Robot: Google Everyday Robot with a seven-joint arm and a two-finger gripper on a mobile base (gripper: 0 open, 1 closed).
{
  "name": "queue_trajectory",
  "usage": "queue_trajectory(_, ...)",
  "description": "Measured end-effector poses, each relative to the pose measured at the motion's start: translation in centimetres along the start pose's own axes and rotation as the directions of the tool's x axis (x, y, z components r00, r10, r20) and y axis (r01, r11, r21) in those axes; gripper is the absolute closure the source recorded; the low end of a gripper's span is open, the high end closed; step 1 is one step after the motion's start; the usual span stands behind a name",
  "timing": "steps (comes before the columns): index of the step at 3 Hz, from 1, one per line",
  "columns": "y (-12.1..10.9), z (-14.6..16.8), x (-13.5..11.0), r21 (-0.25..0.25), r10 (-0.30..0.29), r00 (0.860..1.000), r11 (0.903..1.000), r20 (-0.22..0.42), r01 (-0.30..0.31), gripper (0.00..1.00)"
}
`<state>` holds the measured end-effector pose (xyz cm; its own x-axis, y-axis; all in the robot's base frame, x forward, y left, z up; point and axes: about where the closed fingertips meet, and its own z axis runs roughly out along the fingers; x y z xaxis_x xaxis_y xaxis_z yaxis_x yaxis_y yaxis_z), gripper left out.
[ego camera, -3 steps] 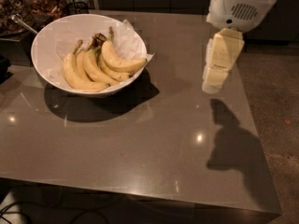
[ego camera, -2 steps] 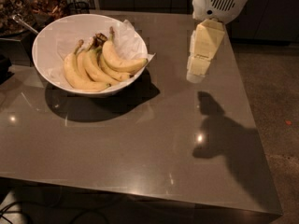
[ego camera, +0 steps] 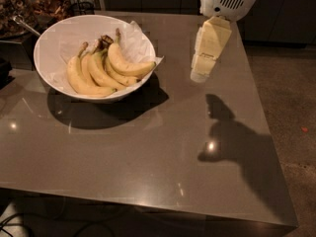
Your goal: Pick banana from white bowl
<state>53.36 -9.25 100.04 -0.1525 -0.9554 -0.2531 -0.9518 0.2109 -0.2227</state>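
The white bowl [ego camera: 54, 38] stands on the grey table's far left, lined with crumpled white paper. The single loose banana [ego camera: 129, 66] lies on top at the bowl's right side, its stem pointing up and away. A bunch of yellow bananas [ego camera: 89, 75] joined at a dark crown lies to its left in the same bowl. My gripper [ego camera: 203, 69], cream-coloured under a white wrist, hangs above the table to the right of the bowl, tilted down and to the left. It is apart from the bowl and holds nothing.
The grey table [ego camera: 148, 157] ends in a right edge beside the brown floor [ego camera: 291, 107]. Dark containers of food [ego camera: 44, 4] and a metal handle [ego camera: 24, 26] sit behind the bowl at the far left. The arm's shadow [ego camera: 232, 137] falls on the table's right half.
My gripper has moved left across the table towards the bowl. The bananas and the bowl have not moved.
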Motion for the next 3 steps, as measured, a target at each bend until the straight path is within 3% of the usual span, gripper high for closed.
queue_trajectory(2,-1.9,0.5,-5.9,-0.02,-0.038,0.999,0.9991,0.014,0.039,0.0)
queue_trajectory(3,-2.4,0.4,-7.0,0.002,-0.046,0.998,0.9989,0.038,0.046,0.0)
